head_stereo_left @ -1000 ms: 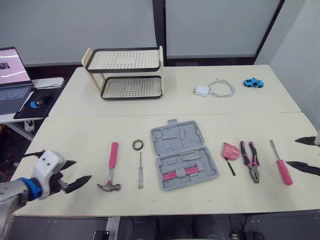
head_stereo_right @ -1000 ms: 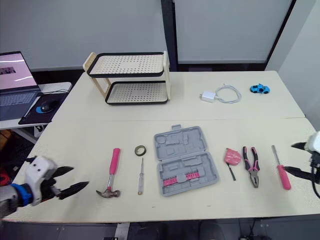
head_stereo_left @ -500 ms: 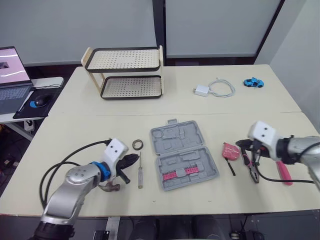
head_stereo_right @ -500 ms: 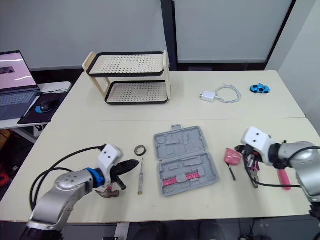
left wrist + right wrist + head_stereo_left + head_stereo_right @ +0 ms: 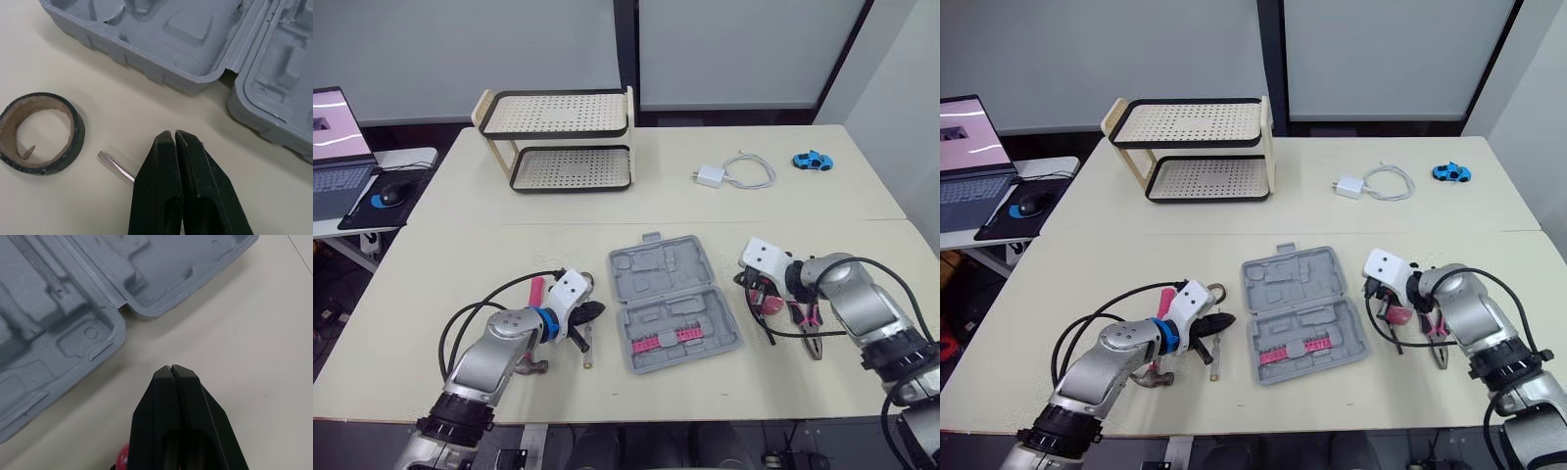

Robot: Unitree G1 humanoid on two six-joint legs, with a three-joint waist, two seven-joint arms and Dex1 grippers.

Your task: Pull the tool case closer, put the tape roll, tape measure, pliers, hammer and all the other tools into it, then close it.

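Now the tool case (image 5: 674, 304) lies between left tool (image 5: 174, 133) and right tool (image 5: 170, 367).

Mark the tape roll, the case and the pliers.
Tape roll (image 5: 77, 134): left wrist view, black outer band.
Case (image 5: 661, 272): left eye view, bare far half.
Pliers (image 5: 812, 345): left eye view, metal jaws.

Soft, even light from overhead keeps the pale surface (image 5: 460, 255) bright, with no glare. Shadows are faint and short: a thin dark rim under the tool case (image 5: 674, 302), a soft patch beneath the rack (image 5: 558, 116). The laptop screen (image 5: 335, 122) glows washed out. The left hand (image 5: 174, 136) shows a dull sheen on its black fingers (image 5: 156, 196).
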